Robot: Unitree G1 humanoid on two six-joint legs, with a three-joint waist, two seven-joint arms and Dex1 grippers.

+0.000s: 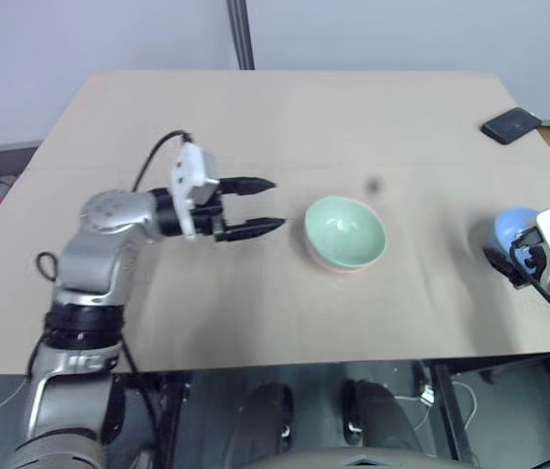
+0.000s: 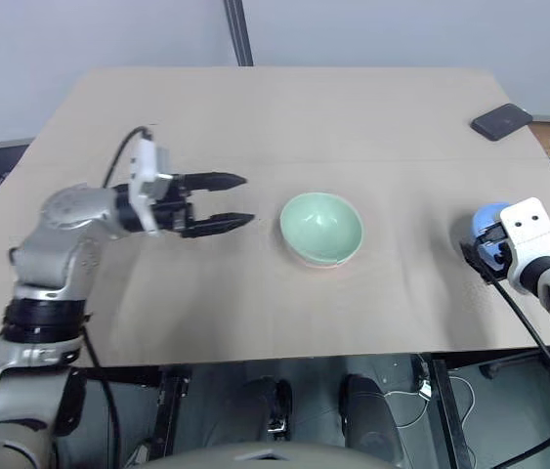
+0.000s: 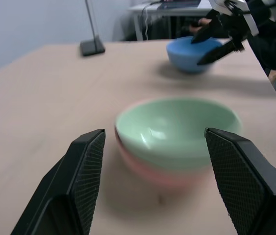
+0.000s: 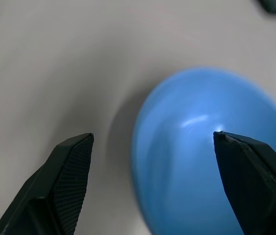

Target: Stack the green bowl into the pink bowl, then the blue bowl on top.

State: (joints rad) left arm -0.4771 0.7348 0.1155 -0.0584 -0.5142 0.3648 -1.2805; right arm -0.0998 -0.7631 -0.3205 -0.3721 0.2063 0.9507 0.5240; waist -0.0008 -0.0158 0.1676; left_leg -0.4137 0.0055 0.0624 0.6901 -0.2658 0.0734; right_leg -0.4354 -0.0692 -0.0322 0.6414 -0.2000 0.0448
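Observation:
The green bowl (image 1: 345,230) sits nested in the pink bowl (image 3: 150,171), whose rim peeks out beneath it, at the table's middle. My left gripper (image 1: 265,205) hangs open just left of the stack, pointing at it, nothing between its fingers (image 3: 86,166). At the table's right edge rests the blue bowl (image 1: 511,228). My right gripper (image 3: 216,41) is open right at that bowl, one finger (image 4: 69,171) beside its rim and the other (image 4: 255,176) over its inside (image 4: 211,152).
A black phone-like slab (image 1: 512,125) lies at the far right corner of the tan table (image 1: 255,303). A dark pole (image 1: 242,34) rises behind the far edge. Cables hang below the front edge.

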